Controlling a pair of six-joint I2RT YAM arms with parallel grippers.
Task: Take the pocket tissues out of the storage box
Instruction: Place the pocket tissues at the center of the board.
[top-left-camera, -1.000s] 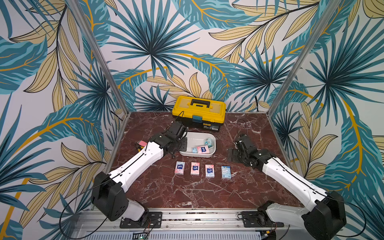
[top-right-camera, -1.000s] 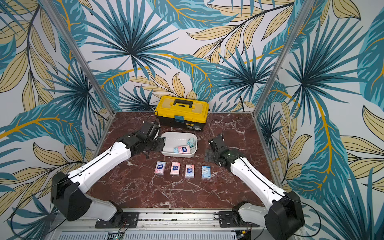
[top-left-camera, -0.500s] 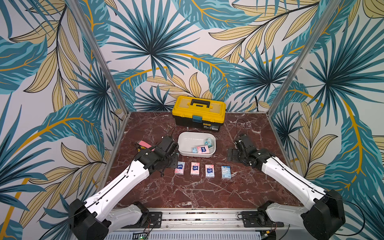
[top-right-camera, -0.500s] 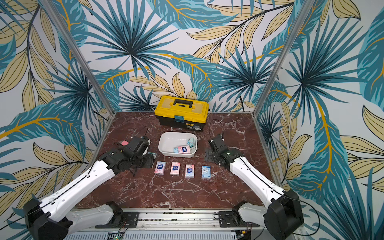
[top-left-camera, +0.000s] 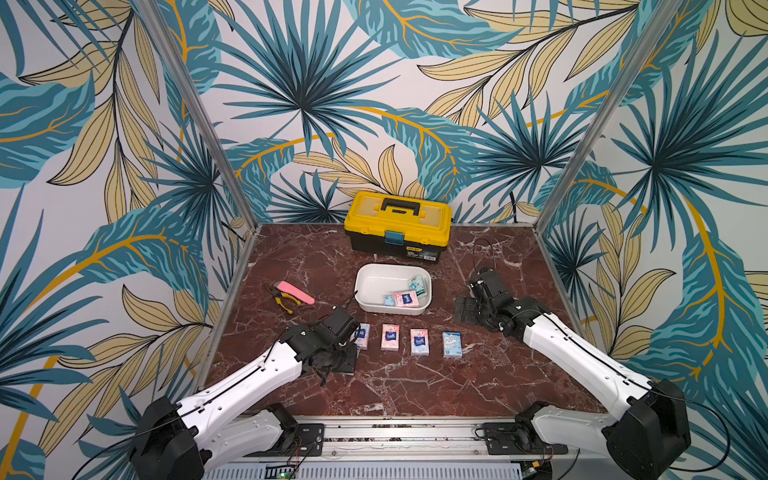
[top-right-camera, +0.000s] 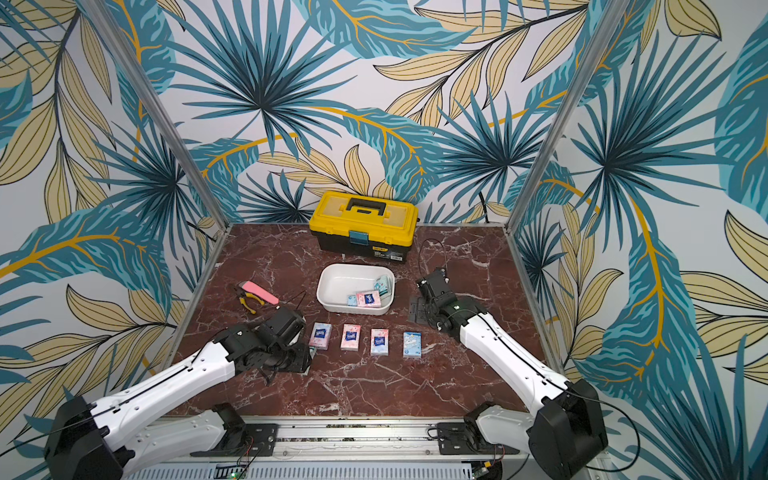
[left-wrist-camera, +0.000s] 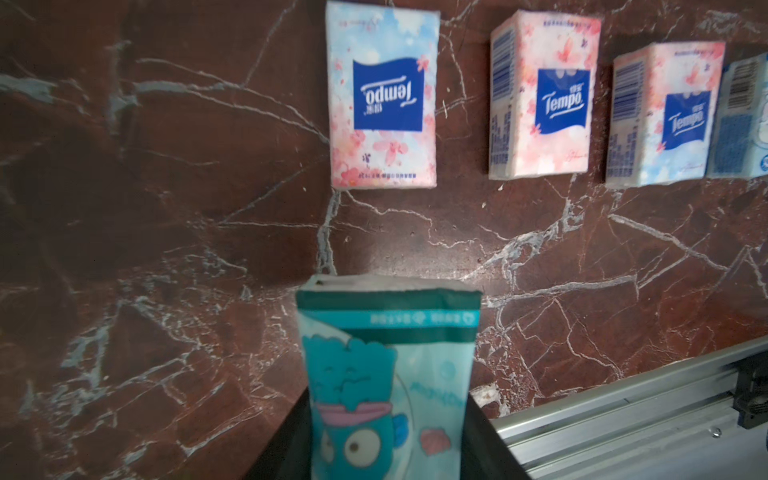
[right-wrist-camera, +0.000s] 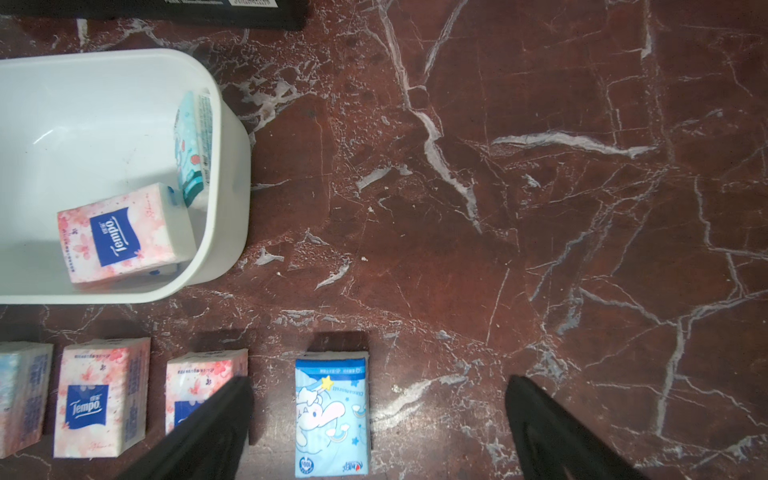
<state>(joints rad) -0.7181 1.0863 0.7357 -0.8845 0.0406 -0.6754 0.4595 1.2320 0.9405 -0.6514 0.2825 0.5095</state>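
The white storage box (top-left-camera: 370, 282) (right-wrist-camera: 224, 166) holds three pocket tissues: a pink packet (top-left-camera: 406, 298) (right-wrist-camera: 120, 237), a teal one (top-left-camera: 417, 284) leaning on the wall, and a small light blue one (top-left-camera: 388, 300). Several more packets lie in a row in front of it, from a pink one (top-left-camera: 390, 337) to a blue one (top-left-camera: 451, 344) (right-wrist-camera: 331, 411). My left gripper (left-wrist-camera: 386, 436) (top-right-camera: 309, 357) is shut on a teal cartoon packet (left-wrist-camera: 386, 365), low over the table at the row's left end. My right gripper (right-wrist-camera: 378, 415) (top-left-camera: 467, 309) hangs open right of the box.
A yellow-lidded black toolbox (top-left-camera: 397, 226) stands at the back. A pink flat tool (top-left-camera: 296, 292) with pliers lies at the left. The aluminium rail (top-left-camera: 395, 432) runs along the front edge, and frame posts stand at the back corners.
My left arm has pulled back from the storage box toward the front left with the teal packet, ending at the row's left end. The right arm has barely moved.
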